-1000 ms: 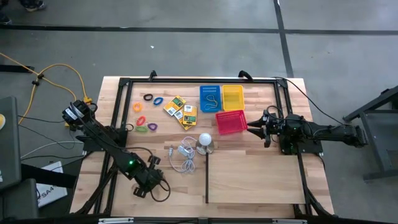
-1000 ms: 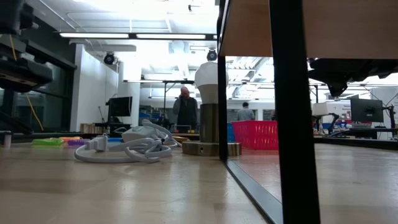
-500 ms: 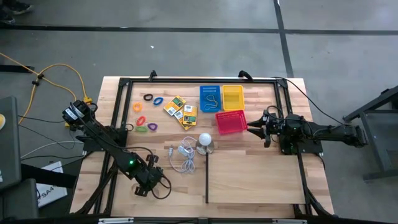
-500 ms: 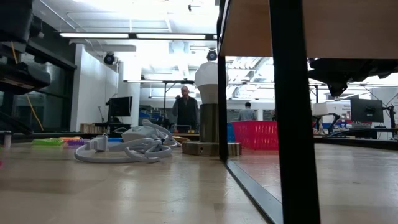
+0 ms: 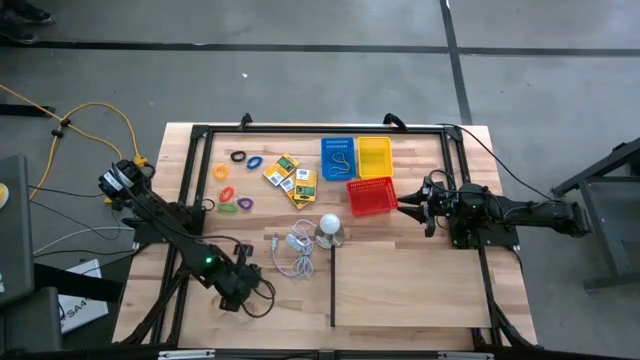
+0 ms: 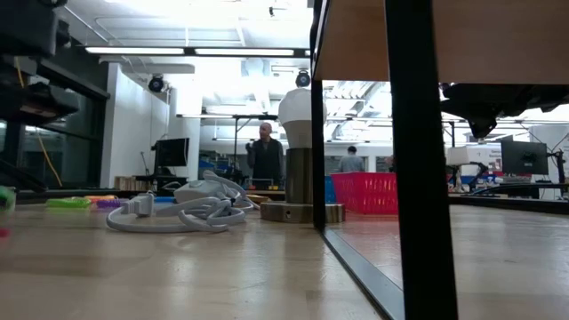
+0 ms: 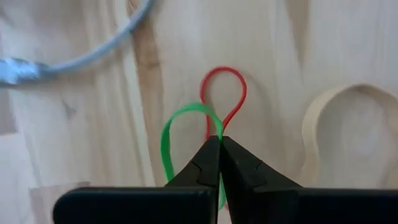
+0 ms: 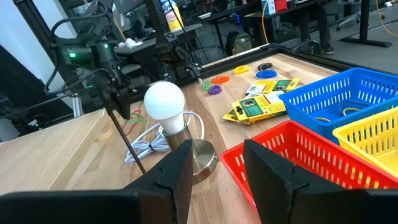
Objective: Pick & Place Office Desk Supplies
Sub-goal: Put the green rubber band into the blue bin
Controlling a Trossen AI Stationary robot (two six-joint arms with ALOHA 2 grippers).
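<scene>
My left gripper (image 5: 243, 293) is near the table's near-left corner, shut on a red rubber band (image 7: 224, 93) and a green rubber band (image 7: 177, 134). A tan rubber band (image 7: 336, 134) lies on the wood beside them. My right gripper (image 5: 405, 205) waits open beside the red basket (image 5: 371, 196). Yellow-and-green packets (image 5: 290, 176) and coloured rings (image 5: 235, 182) lie flat on the far-left part of the table. In the right wrist view the two bands (image 8: 132, 116) show below the left arm. My left gripper pinches the red band (image 7: 214, 127) and the green band (image 7: 208, 112) together where their loops meet, only at its free fingertips (image 7: 208, 155). Both loops stand out ahead of the tips. I cannot tell whether they are clear of the wood.
A blue basket (image 5: 338, 158) and a yellow basket (image 5: 374, 156) stand at the far edge behind the red one. A white bulb on a silvery base (image 5: 330, 226) and a coiled white cord (image 5: 293, 250) sit mid-table. A thin dark rail (image 5: 332, 290) runs toward the near edge.
My left gripper has shifted slightly toward the table's left and far side, staying shut. A green band has come into the low view at its left edge.
</scene>
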